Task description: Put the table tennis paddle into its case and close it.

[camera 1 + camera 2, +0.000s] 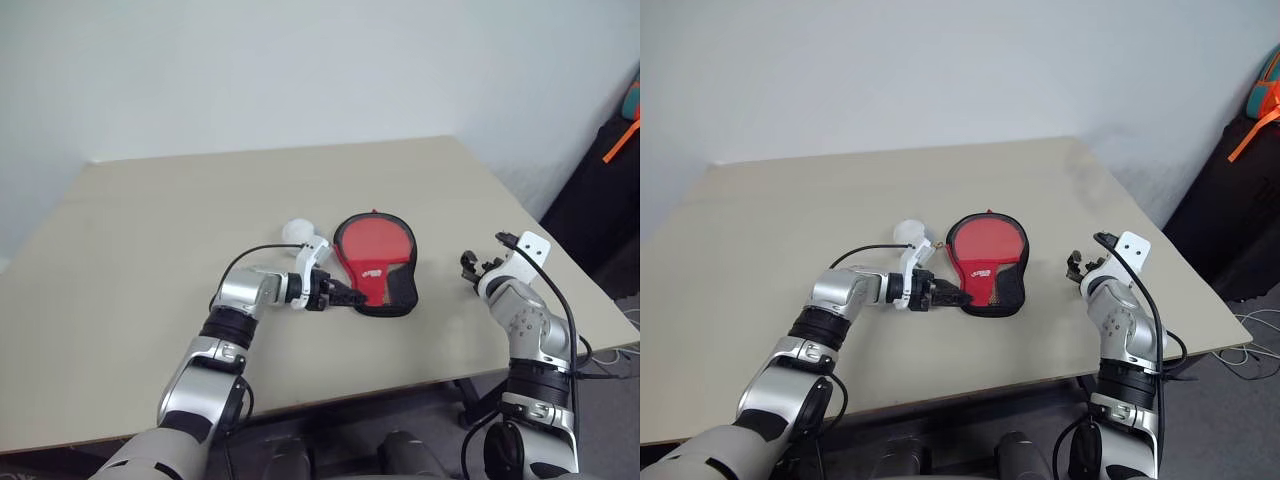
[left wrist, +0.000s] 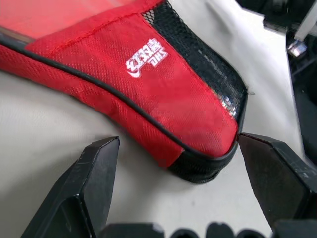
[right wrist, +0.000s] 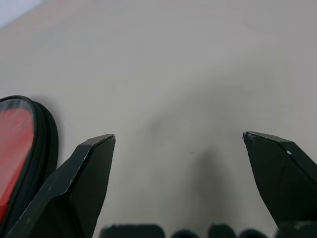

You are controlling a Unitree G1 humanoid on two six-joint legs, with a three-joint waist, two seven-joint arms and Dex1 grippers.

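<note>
While the case (image 1: 377,262) lies flat on the tabletop (image 1: 150,250), your left gripper (image 2: 181,156) brackets its narrow end.
Both jaws stand wide, holding nothing; your right gripper (image 3: 178,144) hovers well apart from it.

Silver-grey arms with black joint bands, white wrist brackets, black cables — black jaws.

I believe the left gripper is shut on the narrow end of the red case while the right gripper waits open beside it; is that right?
Not quite: the left gripper is open, its fingers either side of the case end without clamping it, as the left wrist view shows. The right gripper does wait open.
</note>
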